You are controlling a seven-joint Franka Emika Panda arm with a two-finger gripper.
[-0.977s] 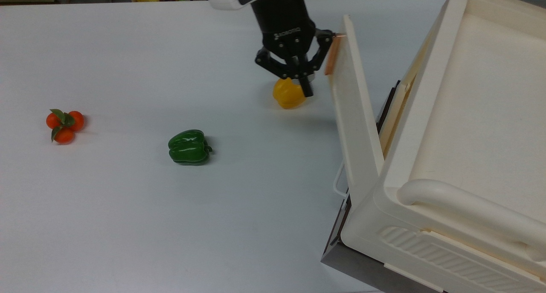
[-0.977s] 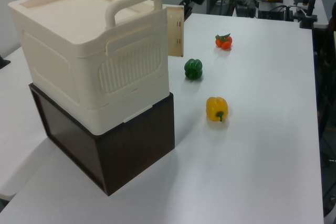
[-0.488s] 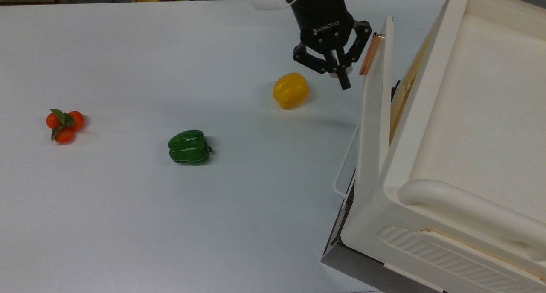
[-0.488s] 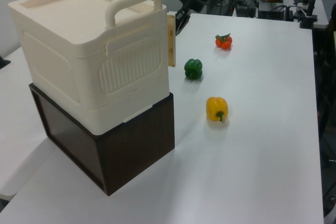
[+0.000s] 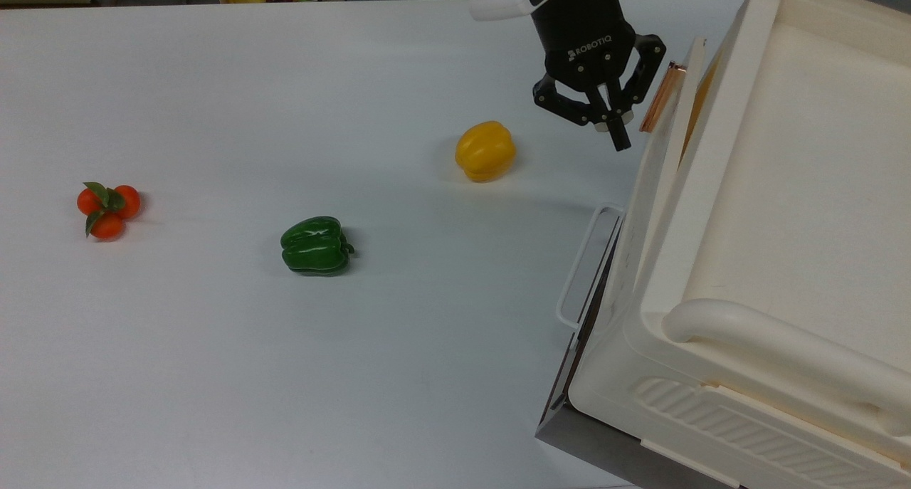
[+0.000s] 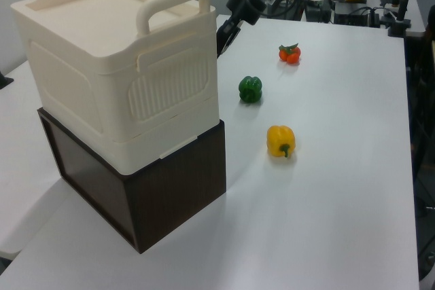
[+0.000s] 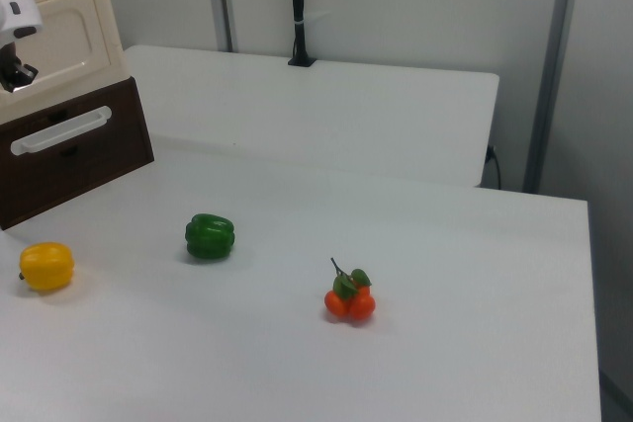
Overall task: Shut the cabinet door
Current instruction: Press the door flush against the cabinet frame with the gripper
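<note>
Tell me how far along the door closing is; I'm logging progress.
Mostly done: the cabinet door lies nearly flat against the cabinet. In hand: the gripper sits beside the copper handle, pressing there. Left: a narrow gap at the handle end shows in the top view.

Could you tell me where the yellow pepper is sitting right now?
In the top view, the yellow pepper lies on the white table, down-left of the gripper, with the green pepper farther toward the top view's left.
</note>
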